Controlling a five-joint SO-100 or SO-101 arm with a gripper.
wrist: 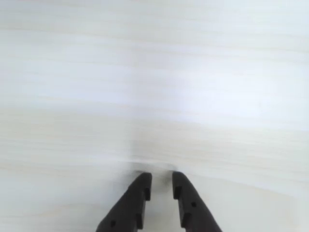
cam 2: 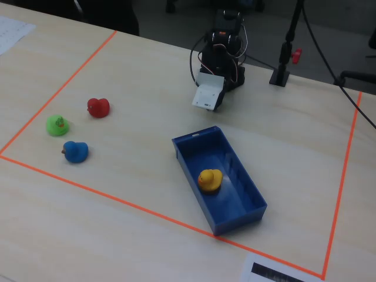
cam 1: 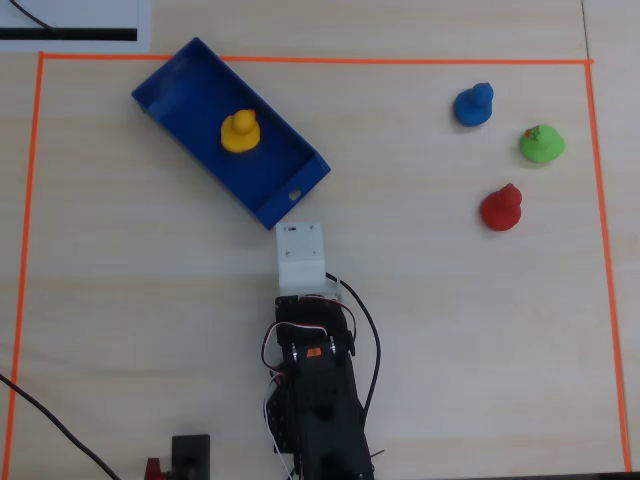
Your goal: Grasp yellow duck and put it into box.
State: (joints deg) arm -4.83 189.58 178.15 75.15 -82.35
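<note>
- The yellow duck [cam 1: 240, 132] is seen resting on the floor of the box [cam 1: 185, 72], upright, roughly at the middle of the tray and apart from all four walls.
- The duck is shown as a small yellow-orange toy with a round body and a smaller round head; in the fixed view [cam 2: 209, 180] a slightly darker orange tone is visible on its lower body.
- The box is a blue rectangular tray with low walls, laid at a slant near the far left corner of the desk in the overhead view, just inside the orange tape border [cam 1: 320, 61].
- A small round hole is seen in the short wall of the box that faces the arm.
- The gripper [wrist: 161, 180] is seen in the wrist view with its two dark fingers [wrist: 130, 205] drawn nearly together, a narrow gap left between the tips, and nothing held between them.
- Only bare pale wooden desk [wrist: 154, 87] is shown ahead of the fingertips in the wrist view.
- In the overhead view the arm [cam 1: 315, 380] is placed at the near edge of the desk, its white head just beside the near short wall of the box.
- A blue duck [cam 1: 473, 104], a green duck [cam 1: 541, 145] and a red duck [cam 1: 501, 208] are grouped near the far right corner in the overhead view, well apart from the box.
</note>
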